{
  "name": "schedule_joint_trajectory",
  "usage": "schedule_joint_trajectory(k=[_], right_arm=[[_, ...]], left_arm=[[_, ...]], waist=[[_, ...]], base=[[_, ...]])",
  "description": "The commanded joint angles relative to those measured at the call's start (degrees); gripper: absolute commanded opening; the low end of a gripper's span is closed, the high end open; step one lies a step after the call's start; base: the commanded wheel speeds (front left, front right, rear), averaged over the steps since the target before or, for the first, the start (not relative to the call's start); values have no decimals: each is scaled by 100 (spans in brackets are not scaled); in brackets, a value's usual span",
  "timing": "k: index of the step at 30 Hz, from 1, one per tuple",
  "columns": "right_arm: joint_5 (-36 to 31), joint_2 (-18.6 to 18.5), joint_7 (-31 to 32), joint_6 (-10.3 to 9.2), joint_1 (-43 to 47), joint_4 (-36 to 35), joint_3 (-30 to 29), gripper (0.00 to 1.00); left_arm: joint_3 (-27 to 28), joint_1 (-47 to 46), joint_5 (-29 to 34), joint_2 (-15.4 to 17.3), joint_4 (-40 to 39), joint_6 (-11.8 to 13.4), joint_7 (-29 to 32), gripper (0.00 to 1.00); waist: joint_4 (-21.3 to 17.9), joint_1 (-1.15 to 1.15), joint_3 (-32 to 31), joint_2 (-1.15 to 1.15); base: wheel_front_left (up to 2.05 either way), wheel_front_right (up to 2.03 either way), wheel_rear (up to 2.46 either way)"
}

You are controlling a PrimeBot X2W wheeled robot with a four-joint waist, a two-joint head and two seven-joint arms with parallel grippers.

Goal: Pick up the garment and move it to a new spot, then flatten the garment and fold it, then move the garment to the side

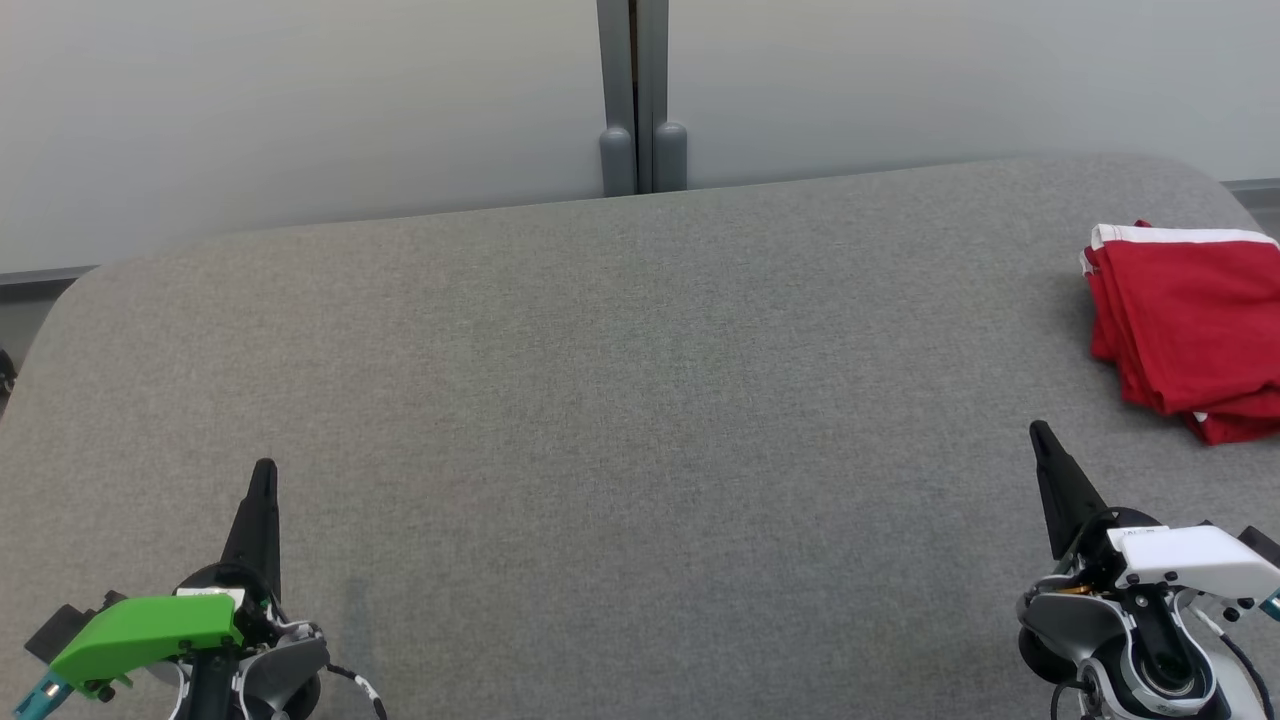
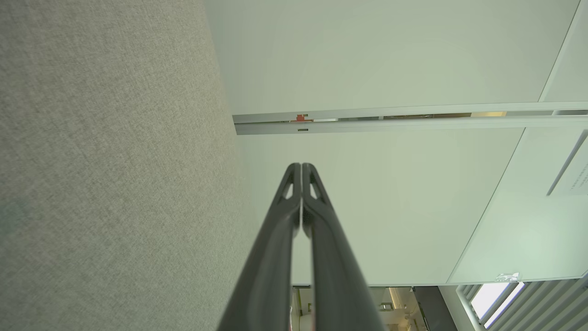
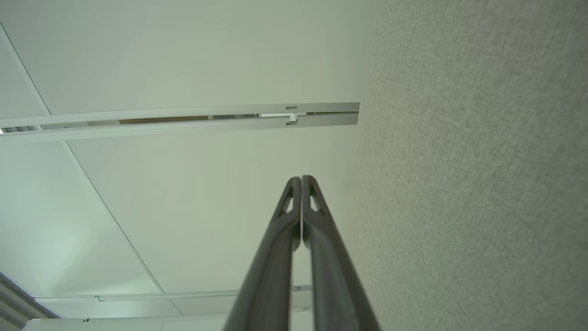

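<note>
A grey cloth-covered counter (image 1: 640, 400) spreads across the head view, with a pale wall (image 1: 300, 100) behind it. A grey post (image 1: 634, 100) splits the wall at the middle. The garment (image 1: 1190, 330), red with a white trim, lies folded in a stack at the counter's right end, partly cut off by the edge of the view. The right gripper (image 1: 1040, 432) sits at the lower right, near the garment but apart from it, its jaws pressed together and empty. The left gripper (image 1: 265, 470) sits at the lower left, well apart from the garment, its jaws also together and empty.
</note>
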Motion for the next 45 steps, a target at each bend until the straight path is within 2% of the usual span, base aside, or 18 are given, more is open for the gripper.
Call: schedule_joint_trajectory(k=[1, 45], right_arm=[[39, -22, 15, 2, -29, 7, -7, 0], [39, -22, 15, 2, -30, 7, -6, 0]], left_arm=[[17, -77, 33, 6, 7, -36, 28, 0], [18, -77, 37, 5, 6, -36, 27, 0]], waist=[[0, 0, 0, 0], [0, 0, 0, 0]], base=[[0, 0, 0], [0, 0, 0]])
